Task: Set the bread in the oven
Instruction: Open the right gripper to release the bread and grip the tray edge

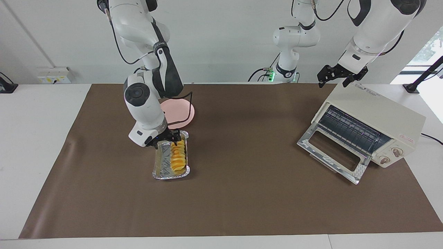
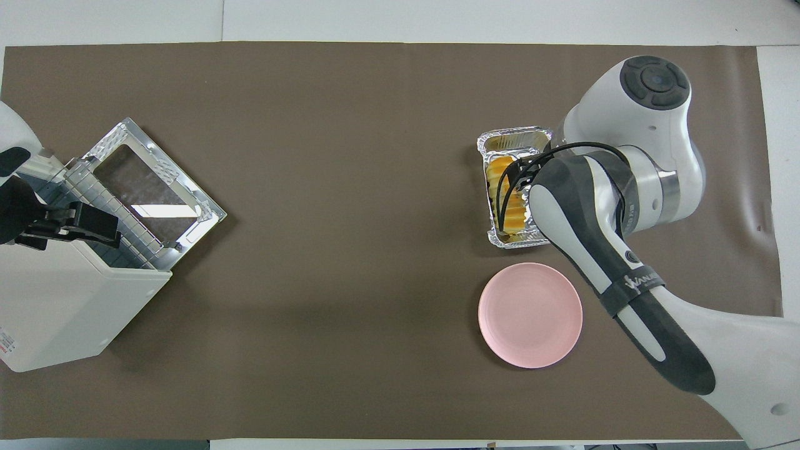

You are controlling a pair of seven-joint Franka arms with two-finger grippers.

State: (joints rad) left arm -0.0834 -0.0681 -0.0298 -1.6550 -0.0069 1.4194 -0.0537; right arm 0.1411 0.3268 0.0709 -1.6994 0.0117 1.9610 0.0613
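Silver foil directly beneath the right gripper (image 1: 168, 140): a rectangular foil tray (image 1: 158, 165), lying lengthwise away from the robots on the brown table mat (image 1: 242, 193). Hangs low over the tray's end nearer the robots, pointing almost straight down, arm coming down from above. This hand is opening, jaws already wide apart, and grips nothing. Just under and beside its tip, the bread (image 1: 178, 157): a ridged golden-orange loaf lying flat inside the tray along the side toward the left arm's end of the table, one end at the gripper. From overhead, bread (image 2: 507, 200) partly covered by the right arm's cable and forearm, tray rim (image 2: 514, 133) showing clear of it.

A little away from that hand, nearer the robots than the tray: round pink plate (image 1: 180, 112), bare, apart from the tray.

Well apart from the right gripper, toward the left arm's end of the table: cream-white toaster oven (image 1: 377, 107), glass door (image 1: 332, 152) dropped open onto the mat, wire rack showing inside. Above the oven's top, the left gripper (image 1: 341, 76), waiting, jaws spread, holding nothing.
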